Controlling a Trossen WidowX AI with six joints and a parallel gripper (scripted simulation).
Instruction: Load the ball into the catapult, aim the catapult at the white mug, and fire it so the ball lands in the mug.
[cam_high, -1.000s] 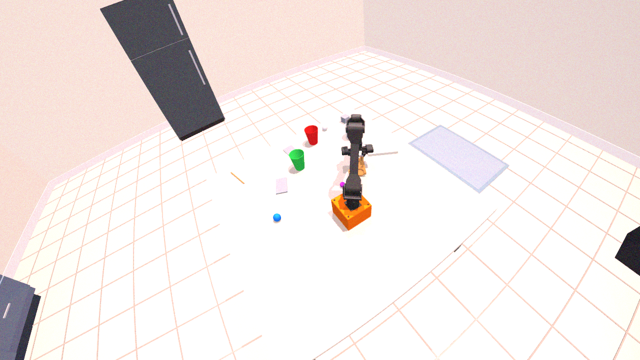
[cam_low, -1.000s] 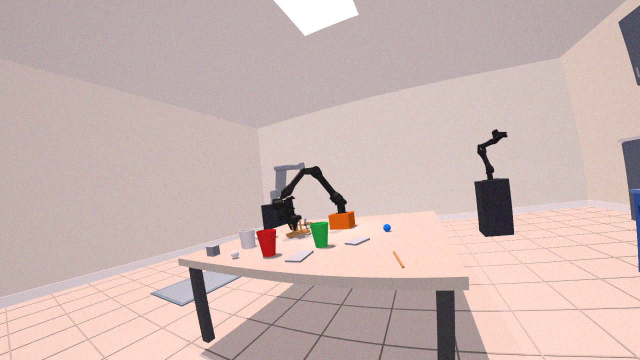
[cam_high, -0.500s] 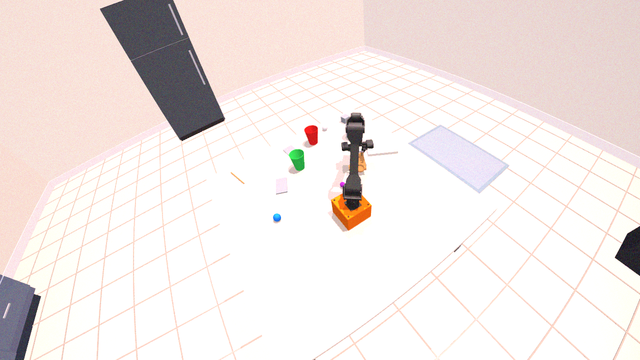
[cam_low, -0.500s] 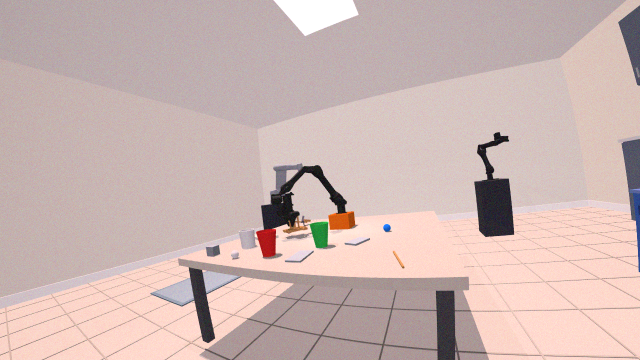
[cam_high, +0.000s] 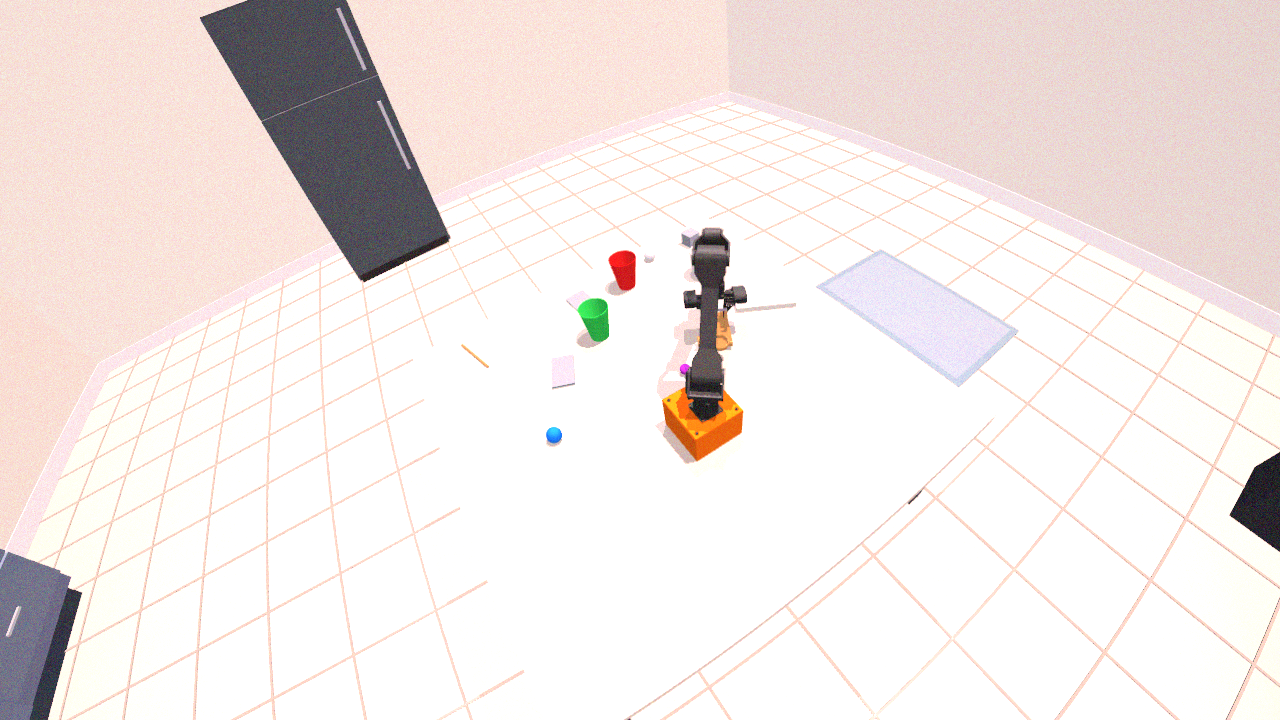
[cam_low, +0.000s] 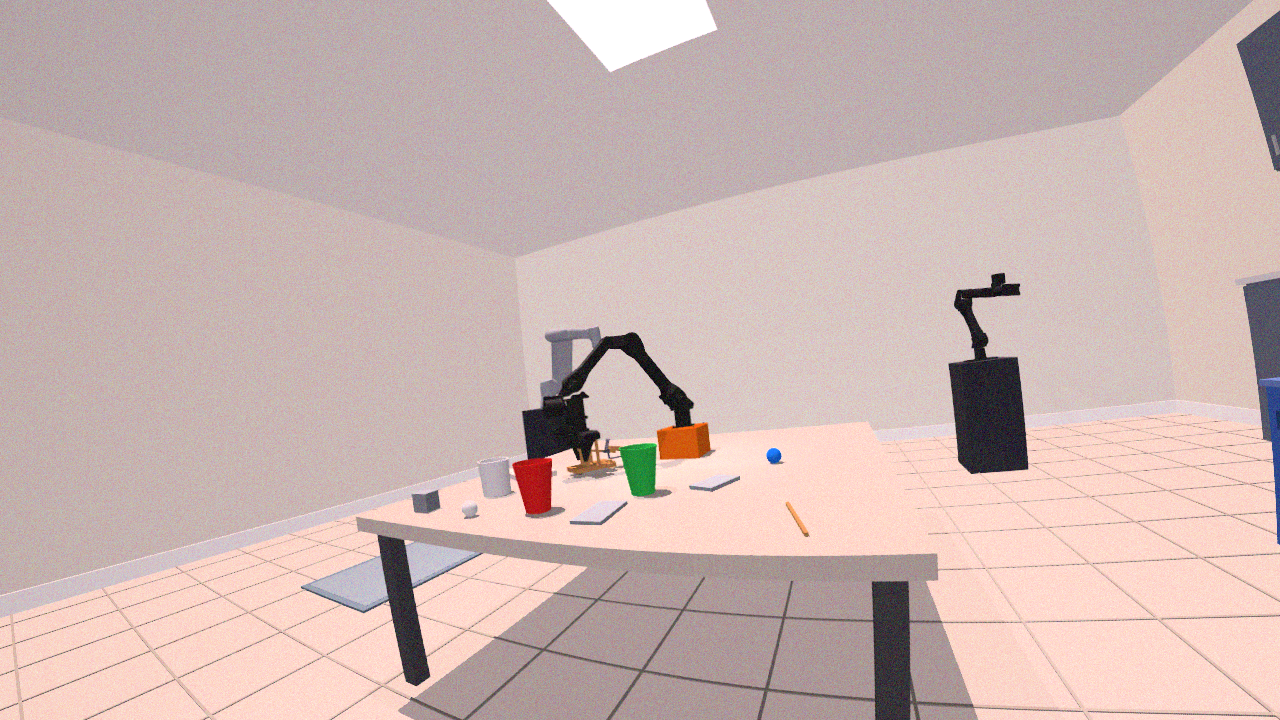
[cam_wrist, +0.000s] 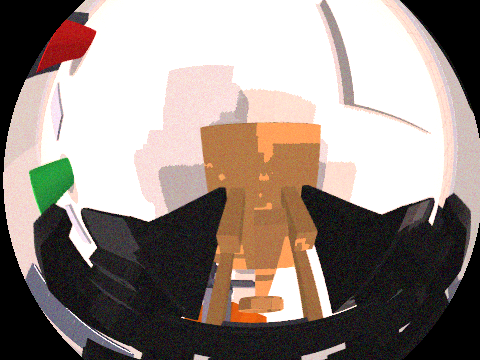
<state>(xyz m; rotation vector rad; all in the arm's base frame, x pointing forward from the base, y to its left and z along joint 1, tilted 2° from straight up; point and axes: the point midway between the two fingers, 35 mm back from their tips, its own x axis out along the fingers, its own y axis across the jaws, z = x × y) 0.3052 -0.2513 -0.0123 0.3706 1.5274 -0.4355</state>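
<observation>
My gripper (cam_high: 725, 309) (cam_low: 584, 454) (cam_wrist: 264, 194) is shut on the wooden catapult (cam_high: 721, 341) (cam_low: 590, 466) (cam_wrist: 232, 147), with a finger on either side of its upright posts. Whether its base touches the table is hard to tell. The white mug (cam_low: 494, 478) stands upright beyond the catapult, left of the red cup in the exterior view; the arm mostly hides it in the top view. A purple ball (cam_high: 684, 368) shows beside the arm near its orange base. A blue ball (cam_high: 554, 435) (cam_low: 774, 455) and a white ball (cam_high: 649, 257) (cam_low: 469, 509) lie apart on the table.
A red cup (cam_high: 623, 271) (cam_low: 534, 487) (cam_wrist: 67, 46) and a green cup (cam_high: 595, 320) (cam_low: 639, 470) (cam_wrist: 52, 182) stand upright. A grey cube (cam_high: 689, 238) (cam_low: 426, 501), two flat pale plates (cam_high: 563, 370) (cam_low: 599, 513) and an orange stick (cam_high: 475, 356) (cam_low: 796, 518) lie on the table.
</observation>
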